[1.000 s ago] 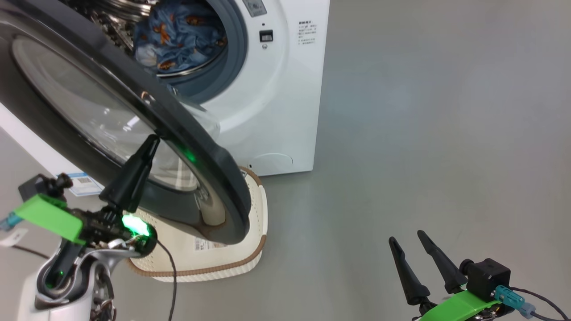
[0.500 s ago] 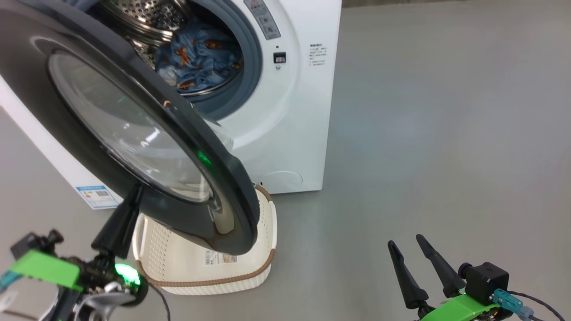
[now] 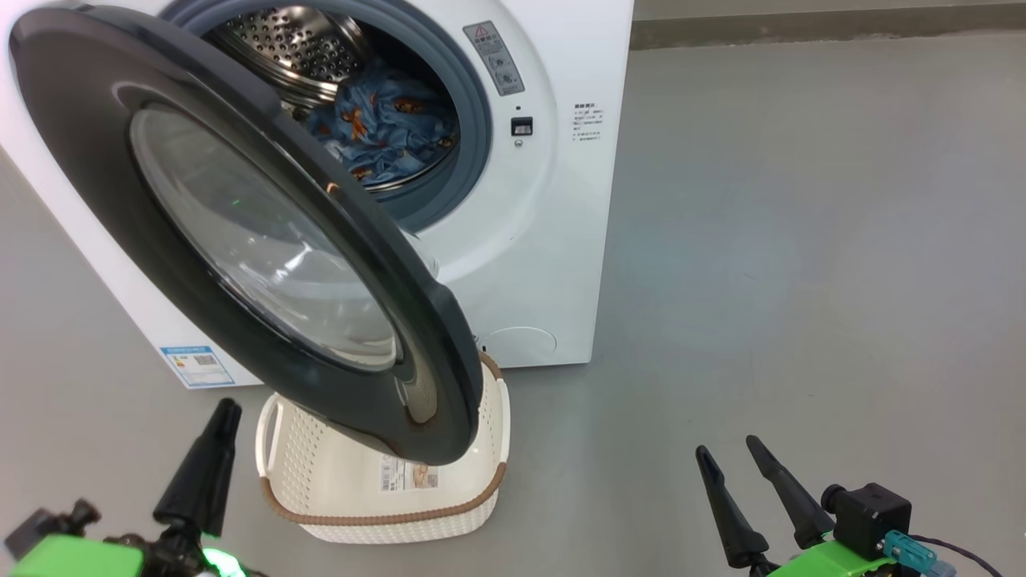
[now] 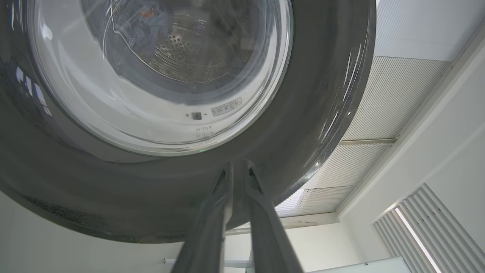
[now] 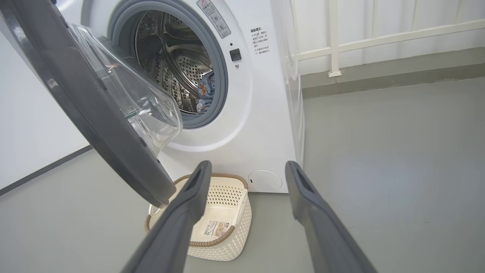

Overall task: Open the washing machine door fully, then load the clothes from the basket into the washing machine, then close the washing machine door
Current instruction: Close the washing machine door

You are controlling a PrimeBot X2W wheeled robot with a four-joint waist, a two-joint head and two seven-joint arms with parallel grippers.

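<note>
The white washing machine (image 3: 545, 240) (image 5: 265, 125) stands with its door (image 3: 72, 160) (image 5: 75, 94) swung partly open, black rim and clear glass bowl toward me. The blue clothes (image 3: 385, 132) (image 5: 204, 89) with orange prints lie inside the steel drum. On the floor under the door's lower edge sits the cream basket (image 3: 401, 529) (image 5: 227, 242); the part of its inside that shows is bare. My left gripper (image 3: 224, 409) (image 4: 237, 165) is shut on nothing, pointing up just below the door's rim (image 4: 322, 94) and apart from it. My right gripper (image 3: 728, 447) (image 5: 247, 163) hangs open at the lower right.
Grey floor (image 3: 801, 280) stretches wide to the right of the machine. A blue label (image 3: 196, 365) sits low on the machine's white body at left. A white railing (image 5: 333, 41) and a wall base run behind the machine on the right.
The camera has pulled back and tilted up. My left gripper, earlier against the door's outer face, has dropped below the rim and come away. The right gripper stays open.
</note>
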